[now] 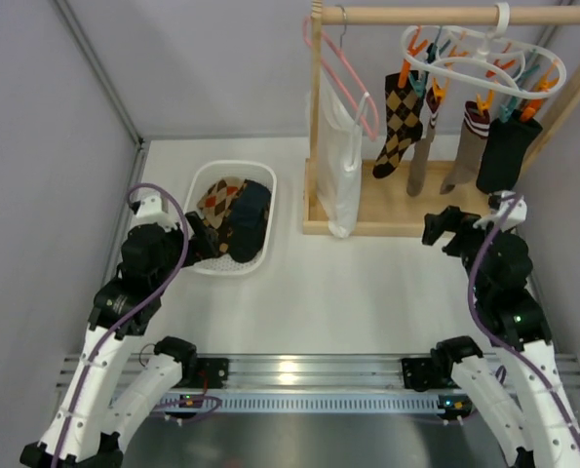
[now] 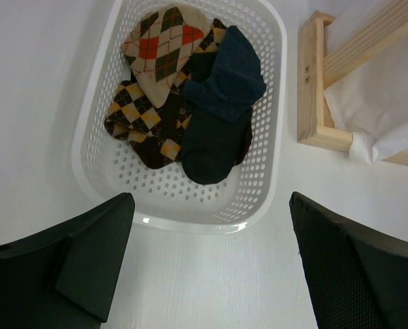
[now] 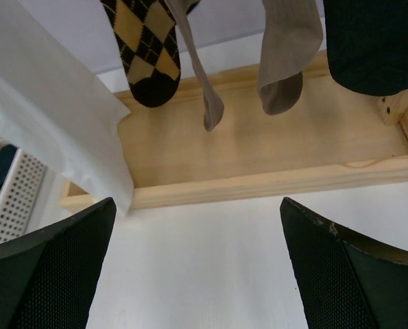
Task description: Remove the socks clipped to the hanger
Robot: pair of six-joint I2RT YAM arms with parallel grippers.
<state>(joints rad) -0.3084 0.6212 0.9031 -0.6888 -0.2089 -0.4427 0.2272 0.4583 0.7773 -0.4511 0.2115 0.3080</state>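
The white oval hanger (image 1: 484, 63) hangs ahead on my right, ringed with orange and teal clips. Four socks (image 1: 468, 146) dangle clipped beneath it: argyle sock (image 1: 399, 122) leftmost, two taupe with striped cuffs, navy sock (image 1: 507, 154) rightmost.

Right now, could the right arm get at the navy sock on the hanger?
Probably yes: the right gripper is open, facing the rack, and the navy sock hangs just beyond, nothing between.
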